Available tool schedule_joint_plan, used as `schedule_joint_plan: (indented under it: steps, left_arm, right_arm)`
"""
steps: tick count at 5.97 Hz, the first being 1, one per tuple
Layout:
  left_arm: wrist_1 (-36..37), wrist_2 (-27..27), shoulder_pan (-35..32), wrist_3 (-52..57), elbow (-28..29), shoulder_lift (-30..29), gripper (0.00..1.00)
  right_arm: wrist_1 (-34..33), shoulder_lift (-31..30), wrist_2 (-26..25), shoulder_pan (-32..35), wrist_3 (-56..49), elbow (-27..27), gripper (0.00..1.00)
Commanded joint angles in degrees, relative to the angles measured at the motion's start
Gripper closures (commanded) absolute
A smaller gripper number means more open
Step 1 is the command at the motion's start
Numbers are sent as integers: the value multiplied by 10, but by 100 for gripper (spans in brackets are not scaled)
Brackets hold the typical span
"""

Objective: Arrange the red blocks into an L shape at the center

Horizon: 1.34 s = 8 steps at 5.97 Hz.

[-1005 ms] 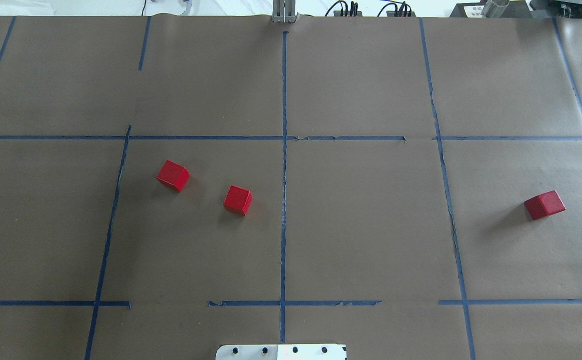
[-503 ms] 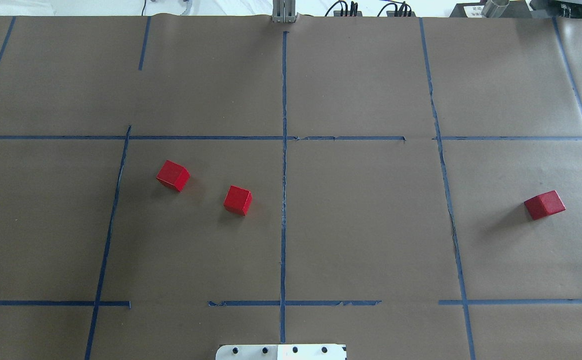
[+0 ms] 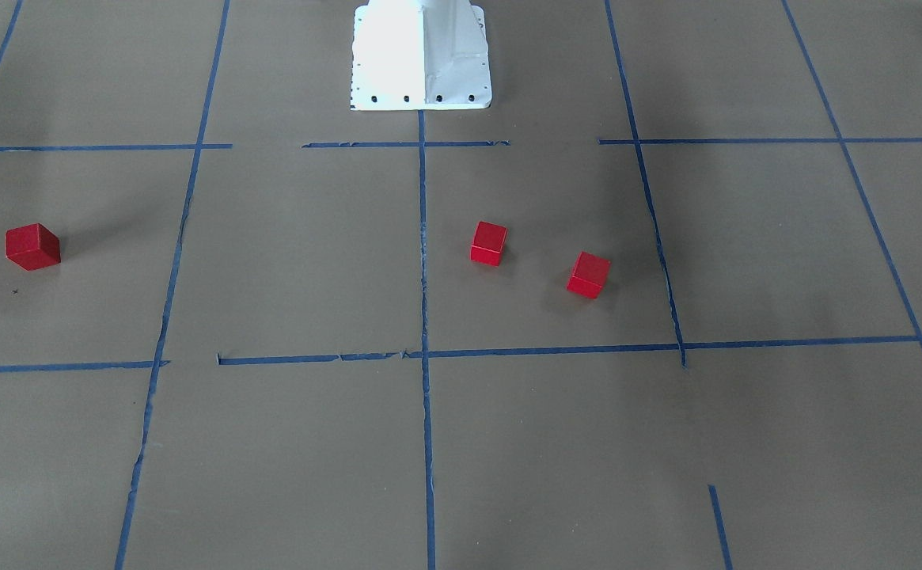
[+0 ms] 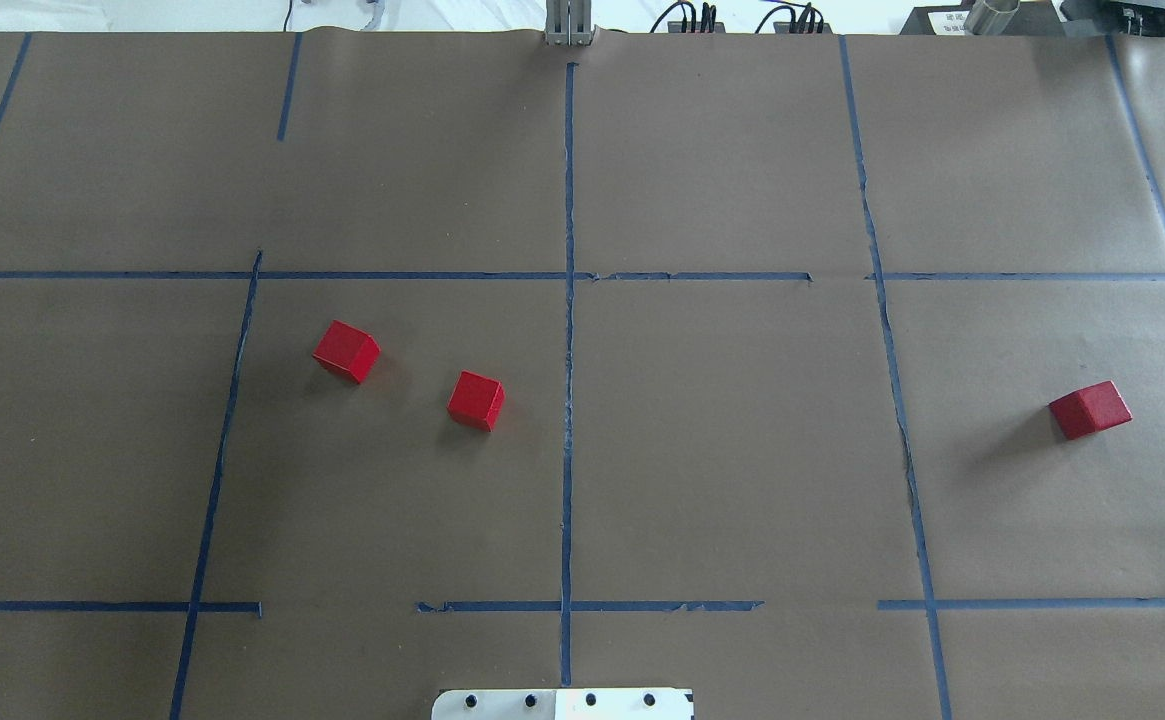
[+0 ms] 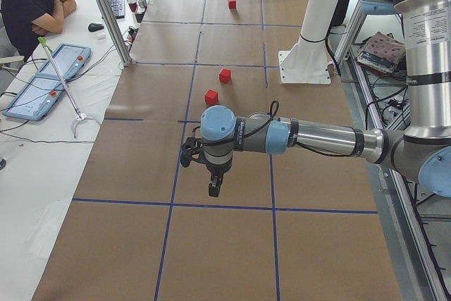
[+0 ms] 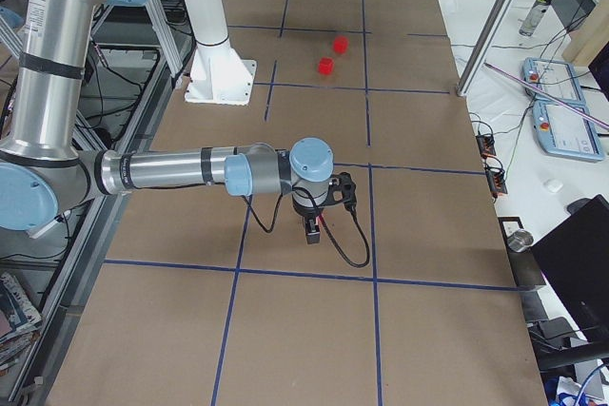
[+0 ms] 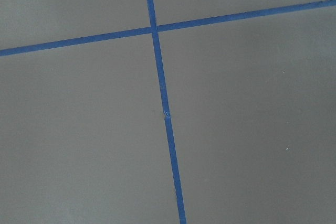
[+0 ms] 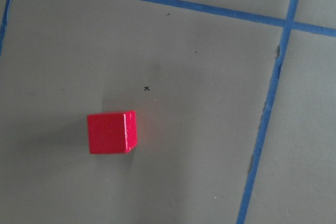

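Three red blocks lie apart on the brown paper. In the overhead view two sit left of the middle blue tape line (image 4: 568, 400), one farther left (image 4: 346, 351) and one nearer the line (image 4: 475, 401). The third block (image 4: 1090, 410) lies far right, and shows in the right wrist view (image 8: 111, 132). No gripper shows in the overhead or front views. My left gripper (image 5: 213, 188) shows only in the exterior left view and my right gripper (image 6: 311, 230) only in the exterior right view. I cannot tell whether either is open or shut. The left wrist view shows only paper and tape.
The white robot base (image 3: 421, 55) stands at the table's near edge on the middle line. A metal post (image 4: 568, 25) and cables sit at the far edge. An operator (image 5: 28, 5) sits beside the table with control boxes.
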Motion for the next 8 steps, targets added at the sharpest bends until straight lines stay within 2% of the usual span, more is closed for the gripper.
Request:
schedule_joint_plan:
  steps: [1,2,3,4,8]
  left_arm:
    - [1,-5,0,0,1,0,0]
    - [1,-5,0,0,1,0,0]
    - [0,-5,0,-1,-1,0,0]
    - [0,-5,0,0,0,0,0]
    - [0,-6,0,0,-1,0,0]
  right_arm:
    - [150,7,-84,-129,184,-7,0]
    - [194,8,-99,-160,198,-30,0]
    - [207,14,-101,-185,199,-40,0]
    - [207,37,-100,-197,199,-73,0]
    - [209,68,-110,-244,226,-112,1]
